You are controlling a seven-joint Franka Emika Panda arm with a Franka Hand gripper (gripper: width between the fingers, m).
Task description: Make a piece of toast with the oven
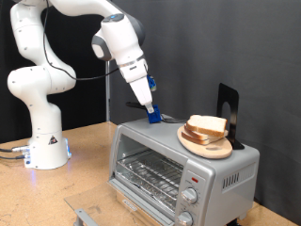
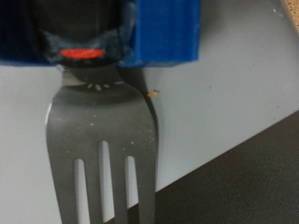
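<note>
Right up against the wrist lens is a metal fork (image 2: 103, 159), tines pointing away from the hand, its neck running up into a blue block with a red mark showing at the root. The jaws are fully open, not clamped narrow around the fork's handle.

Out in the exterior view, the gripper (image 1: 151, 115) is low over the flat silver top of the oven (image 1: 179, 165), near that top's back corner on the exterior view's left. Whether the fork tip touches the metal, I can't tell from here.

The piece of toast (image 1: 207, 126) sits on a round wooden plate (image 1: 205, 145) on the oven roof, towards the exterior view's right, apart from the gripper. It looks stacked with a second slice; hard to separate them.

My read on handling: that bread is light, soft and crumbly, easily torn by tines or squashed, so support from beneath or a gentle hold at the firmer crust seems wisest.

Room to move: the roof is narrow, with drop-offs all round and a dark upright stand (image 1: 227, 105) just behind the plate. The glass door is folded down open, wire rack visible inside. The desk (image 1: 85, 165) to the exterior view's left offers open space.
</note>
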